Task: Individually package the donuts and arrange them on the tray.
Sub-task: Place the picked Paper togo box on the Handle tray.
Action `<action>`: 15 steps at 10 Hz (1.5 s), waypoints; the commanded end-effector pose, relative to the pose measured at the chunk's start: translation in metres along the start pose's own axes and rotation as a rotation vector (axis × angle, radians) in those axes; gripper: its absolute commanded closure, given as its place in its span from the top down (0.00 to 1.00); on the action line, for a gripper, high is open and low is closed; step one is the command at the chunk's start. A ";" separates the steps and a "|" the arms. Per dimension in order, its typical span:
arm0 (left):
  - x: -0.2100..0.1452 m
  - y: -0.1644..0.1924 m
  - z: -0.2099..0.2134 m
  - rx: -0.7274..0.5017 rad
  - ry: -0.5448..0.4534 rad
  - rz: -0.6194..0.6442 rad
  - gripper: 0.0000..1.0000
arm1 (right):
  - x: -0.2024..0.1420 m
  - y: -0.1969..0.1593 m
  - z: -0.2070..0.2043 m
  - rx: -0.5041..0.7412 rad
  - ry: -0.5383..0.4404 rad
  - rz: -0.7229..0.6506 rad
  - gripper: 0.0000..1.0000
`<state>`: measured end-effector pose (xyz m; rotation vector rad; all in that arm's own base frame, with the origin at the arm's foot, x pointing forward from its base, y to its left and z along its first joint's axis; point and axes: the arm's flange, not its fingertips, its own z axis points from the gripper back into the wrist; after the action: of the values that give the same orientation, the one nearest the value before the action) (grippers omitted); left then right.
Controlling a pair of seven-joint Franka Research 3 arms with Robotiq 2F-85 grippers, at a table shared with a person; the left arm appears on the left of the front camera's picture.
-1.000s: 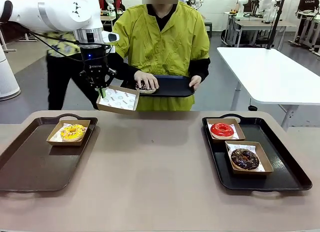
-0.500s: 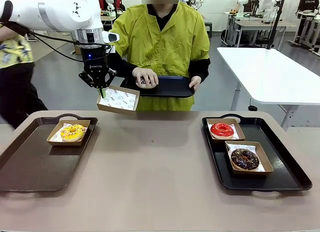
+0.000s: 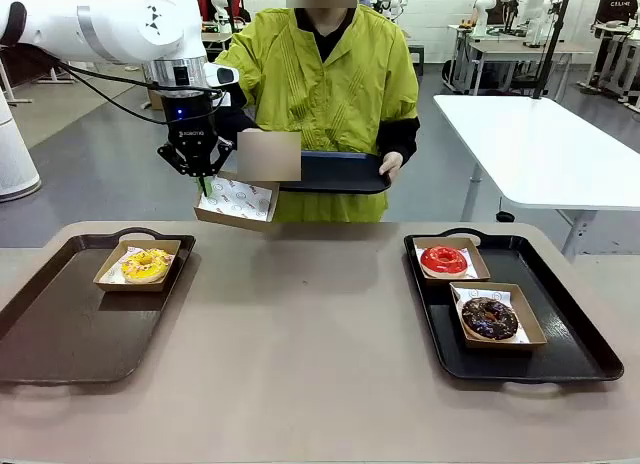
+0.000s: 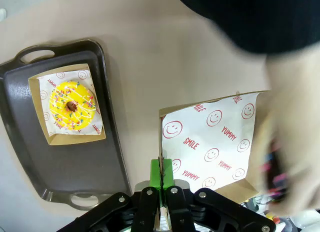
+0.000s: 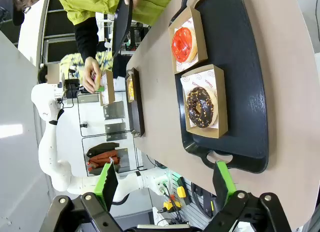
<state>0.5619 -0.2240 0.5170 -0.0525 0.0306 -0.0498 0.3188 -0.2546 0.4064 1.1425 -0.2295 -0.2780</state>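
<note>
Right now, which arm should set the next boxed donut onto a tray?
Left. The left gripper is shut on the paper-lined box below the person's hand. The right gripper hangs open near the right tray.

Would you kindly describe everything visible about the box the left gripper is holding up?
The box is a shallow brown cardboard tray lined with white paper printed with red smileys, "SMILE" and "YUMMY". It holds no donut. The left gripper, shut, pinches one wall, holding it tilted in the air over the table's far edge. The person's hand hovers, blurred, above it.
</note>
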 end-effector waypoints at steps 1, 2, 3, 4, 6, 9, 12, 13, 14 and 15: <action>-0.002 0.002 0.002 -0.001 -0.006 0.002 0.00 | -0.001 0.005 0.001 0.012 -0.002 -0.011 1.00; -0.002 0.002 0.002 -0.001 -0.006 0.002 0.00 | -0.001 0.005 0.001 0.012 -0.002 -0.011 1.00; -0.002 0.002 0.002 -0.001 -0.006 0.002 0.00 | -0.001 0.005 0.001 0.012 -0.002 -0.011 1.00; -0.002 0.002 0.002 -0.001 -0.006 0.002 0.00 | -0.001 0.005 0.001 0.012 -0.002 -0.011 1.00; -0.002 0.002 0.002 -0.001 -0.006 0.002 0.00 | -0.001 0.005 0.001 0.012 -0.002 -0.011 1.00; -0.002 0.002 0.002 -0.001 -0.006 0.002 0.00 | -0.001 0.005 0.001 0.012 -0.002 -0.011 1.00; -0.002 0.002 0.002 -0.001 -0.006 0.002 0.00 | -0.001 0.005 0.001 0.012 -0.002 -0.011 1.00; 0.000 0.000 0.000 0.000 0.000 0.000 0.01 | -0.001 0.005 0.001 0.012 -0.002 -0.011 1.00; -0.016 0.011 0.004 -0.017 -0.018 -0.030 0.01 | -0.001 0.005 0.001 0.012 -0.002 -0.011 1.00; -0.033 0.031 0.014 -0.025 -0.049 -0.034 0.01 | -0.001 0.005 0.001 0.012 -0.002 -0.011 1.00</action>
<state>0.5539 -0.2154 0.5241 -0.0525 0.0183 -0.0633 0.3189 -0.2545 0.4064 1.1424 -0.2291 -0.2778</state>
